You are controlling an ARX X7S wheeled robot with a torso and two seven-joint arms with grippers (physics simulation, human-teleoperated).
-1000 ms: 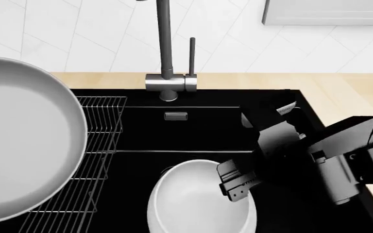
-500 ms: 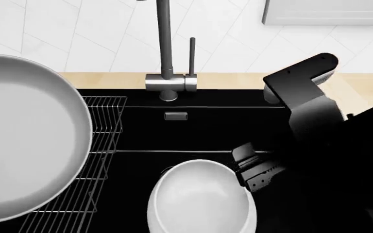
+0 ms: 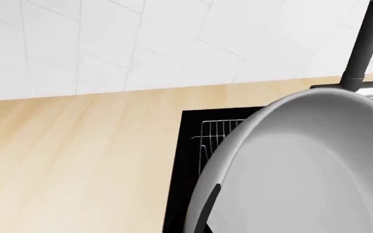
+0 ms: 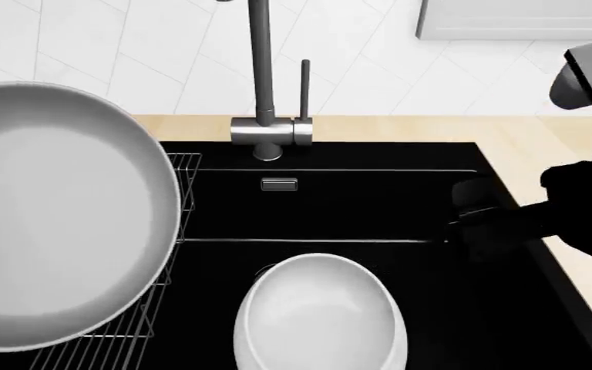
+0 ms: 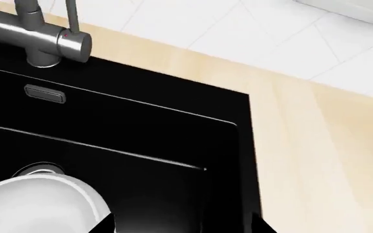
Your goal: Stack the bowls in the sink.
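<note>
The wide grey bowl (image 4: pixel 55 216) hangs high over the sink's left side, close to the head camera, and hides my left arm there. In the left wrist view the grey bowl (image 3: pixel 303 170) fills the right part of the frame, with my left gripper (image 3: pixel 204 219) shut on its rim and one dark finger (image 3: pixel 211 206) lying inside it. The glossy white bowl (image 4: pixel 320 316) sits upright on the floor of the black sink (image 4: pixel 358 200), over the drain (image 5: pixel 41 170). My right gripper (image 5: pixel 181 228) is open and empty above the basin floor, to the right of the white bowl (image 5: pixel 31 204).
A steel faucet (image 4: pixel 262 77) stands at the sink's back edge. A wire dish rack (image 4: pixel 167 200) lies in the left part of the basin, mostly under the grey bowl. Wooden counter (image 4: pixel 527 146) borders the sink, with white tiled wall behind it. My right arm (image 4: pixel 573 216) reaches over the right rim.
The grey bowl has drifted right over the rack. My right gripper has left the white bowl's rim and pulled back to the right side of the sink.
</note>
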